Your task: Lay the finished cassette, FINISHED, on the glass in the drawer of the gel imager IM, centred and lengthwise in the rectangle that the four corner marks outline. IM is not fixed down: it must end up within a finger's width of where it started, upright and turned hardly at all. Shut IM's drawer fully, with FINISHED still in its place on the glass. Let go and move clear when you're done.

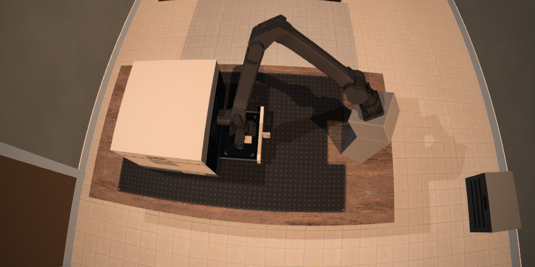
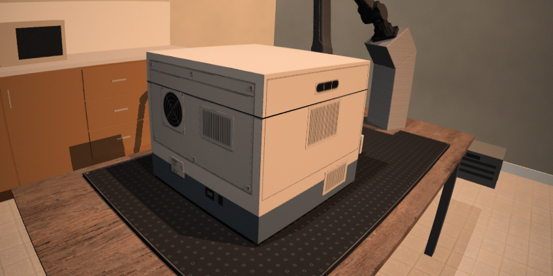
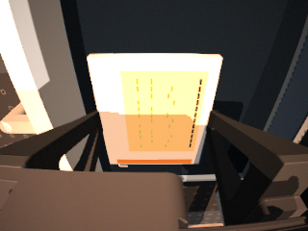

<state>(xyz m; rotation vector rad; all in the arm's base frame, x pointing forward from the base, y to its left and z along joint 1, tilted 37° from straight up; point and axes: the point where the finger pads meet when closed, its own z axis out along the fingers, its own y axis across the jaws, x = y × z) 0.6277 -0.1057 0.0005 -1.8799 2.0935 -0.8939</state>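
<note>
The gel imager IM (image 1: 164,110) (image 2: 314,137) stands upright on the mat, its drawer (image 1: 259,151) pulled out. Three corner marks show on the dark glass (image 1: 240,154) (image 3: 168,29) in the top view; the arm hides the rest. FINISHED (image 1: 248,139) (image 3: 161,111), a pale cassette with a yellow gel, lies roughly level between the fingers. My gripper (image 1: 243,130) (image 3: 154,116) is shut on its two side edges, over the drawer. The cassette appears a little above the glass; the exact gap cannot be told. The exterior view hides the drawer and gripper behind IM.
The drawer's front panel (image 3: 55,63) stands to the left in the wrist view, with its handle (image 1: 265,135) (image 3: 24,122) outside. IM's body rises close on the other side of the gripper. The grey arm pedestal (image 1: 370,129) (image 2: 392,91) stands beyond the dotted mat (image 1: 300,189) (image 2: 411,164).
</note>
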